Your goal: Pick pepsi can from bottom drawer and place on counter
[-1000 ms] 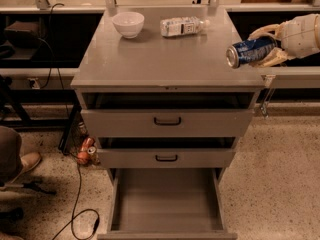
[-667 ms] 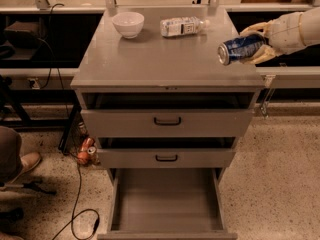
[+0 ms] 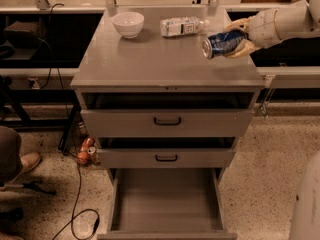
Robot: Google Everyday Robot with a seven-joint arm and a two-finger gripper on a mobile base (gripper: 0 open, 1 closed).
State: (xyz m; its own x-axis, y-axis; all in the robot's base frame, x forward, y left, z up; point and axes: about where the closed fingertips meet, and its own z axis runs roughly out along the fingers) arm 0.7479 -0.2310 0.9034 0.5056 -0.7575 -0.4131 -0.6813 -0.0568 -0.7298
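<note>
My gripper (image 3: 236,38) reaches in from the right and is shut on the blue pepsi can (image 3: 222,43). The can lies on its side in the fingers, silver end facing left, held just above the right part of the grey counter (image 3: 150,59). The bottom drawer (image 3: 165,201) is pulled fully out at the bottom of the cabinet and its flat grey inside holds nothing.
A white bowl (image 3: 128,24) and a clear plastic water bottle (image 3: 181,26) lying on its side sit at the back of the counter. The two upper drawers (image 3: 166,121) are slightly open. Cables and cans lie on the floor at left (image 3: 85,151). A person's shoe (image 3: 27,163) is at far left.
My gripper has carried the pepsi can leftward from the counter's right edge to above the counter's right part.
</note>
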